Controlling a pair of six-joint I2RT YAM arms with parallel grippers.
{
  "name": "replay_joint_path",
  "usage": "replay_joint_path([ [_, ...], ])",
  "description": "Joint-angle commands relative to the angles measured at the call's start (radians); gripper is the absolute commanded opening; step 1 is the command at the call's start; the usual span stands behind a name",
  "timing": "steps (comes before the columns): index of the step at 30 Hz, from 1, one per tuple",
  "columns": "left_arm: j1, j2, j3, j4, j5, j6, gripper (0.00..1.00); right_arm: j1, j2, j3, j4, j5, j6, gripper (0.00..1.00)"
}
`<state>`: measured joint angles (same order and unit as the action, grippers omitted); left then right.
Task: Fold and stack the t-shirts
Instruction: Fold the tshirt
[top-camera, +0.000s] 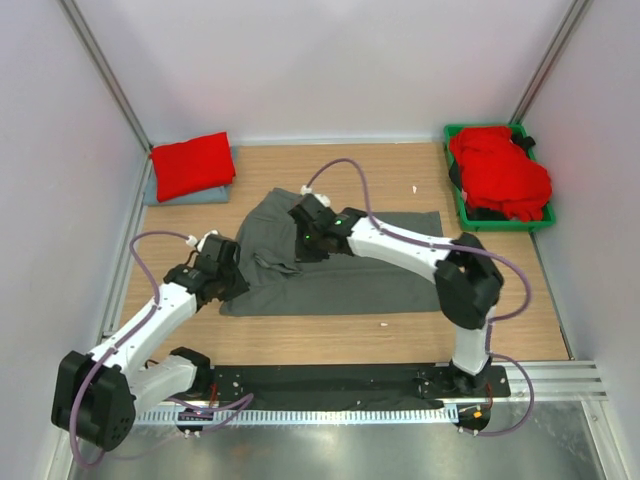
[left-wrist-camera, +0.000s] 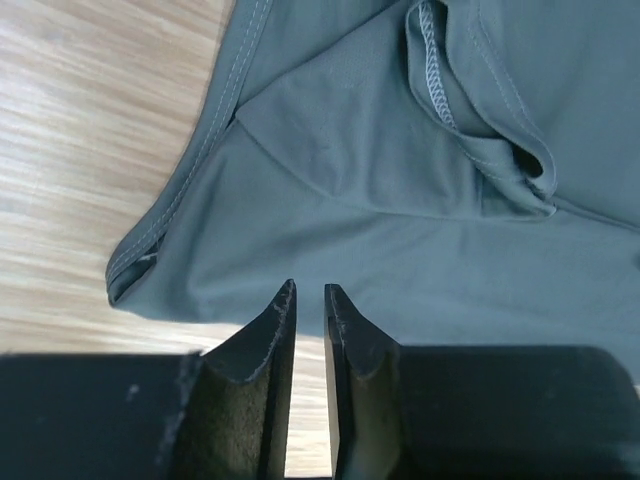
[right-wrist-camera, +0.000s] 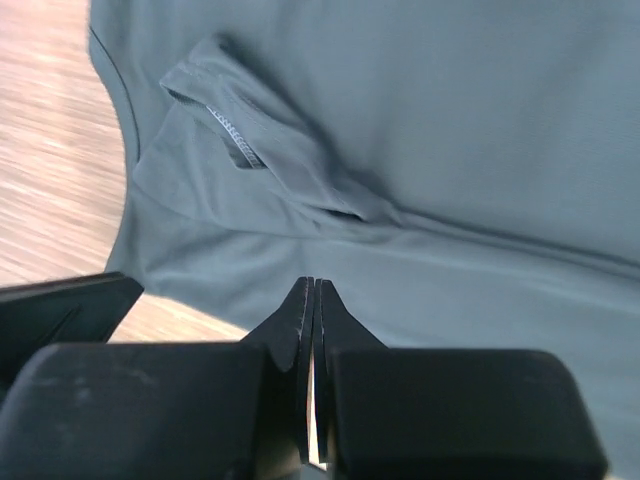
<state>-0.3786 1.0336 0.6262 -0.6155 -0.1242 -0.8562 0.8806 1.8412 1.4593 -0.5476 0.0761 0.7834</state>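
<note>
A dark charcoal grey t-shirt (top-camera: 340, 270) lies spread out on the middle of the wooden table. My left gripper (top-camera: 226, 272) hovers over the shirt's left edge. In the left wrist view (left-wrist-camera: 308, 288) its jaws stand a narrow gap apart with nothing between them, above the grey cloth (left-wrist-camera: 400, 200). My right gripper (top-camera: 310, 236) is over the shirt's upper left part, near a folded-over sleeve. In the right wrist view (right-wrist-camera: 314, 282) its jaws are shut and empty above the cloth (right-wrist-camera: 450, 150). A folded red t-shirt (top-camera: 192, 165) lies on a pale blue-grey one (top-camera: 160, 193) at the back left.
A green plastic bin (top-camera: 545, 224) at the back right holds several crumpled red shirts (top-camera: 500, 172). Bare wood (top-camera: 330, 335) lies in front of the grey shirt. White walls close in the table on three sides.
</note>
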Motion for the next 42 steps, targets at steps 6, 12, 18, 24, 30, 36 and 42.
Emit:
replay_joint_path([
  [6,-0.002,0.016,-0.069,0.103,-0.06,-0.04,0.15,0.041,0.208,0.2,0.003,-0.101,-0.001,0.01],
  [12,-0.002,0.032,-0.111,0.129,-0.071,-0.046,0.15,0.049,0.266,0.22,0.021,-0.133,0.011,0.02],
  [18,-0.002,0.049,-0.123,0.137,-0.072,-0.046,0.14,0.05,0.3,0.222,0.029,-0.136,0.016,0.02],
  [24,-0.002,0.043,-0.134,0.132,-0.083,-0.046,0.13,0.052,0.335,0.249,-0.003,-0.081,-0.006,0.01],
  [30,-0.002,0.04,-0.141,0.12,-0.097,-0.046,0.13,0.04,0.371,0.318,-0.073,0.017,-0.05,0.01],
  [36,-0.002,0.019,-0.148,0.097,-0.106,-0.046,0.13,-0.043,0.363,0.403,-0.166,0.132,-0.101,0.02],
  [42,-0.002,-0.013,-0.123,0.046,-0.114,-0.043,0.13,-0.129,0.352,0.512,-0.296,0.248,-0.148,0.02],
])
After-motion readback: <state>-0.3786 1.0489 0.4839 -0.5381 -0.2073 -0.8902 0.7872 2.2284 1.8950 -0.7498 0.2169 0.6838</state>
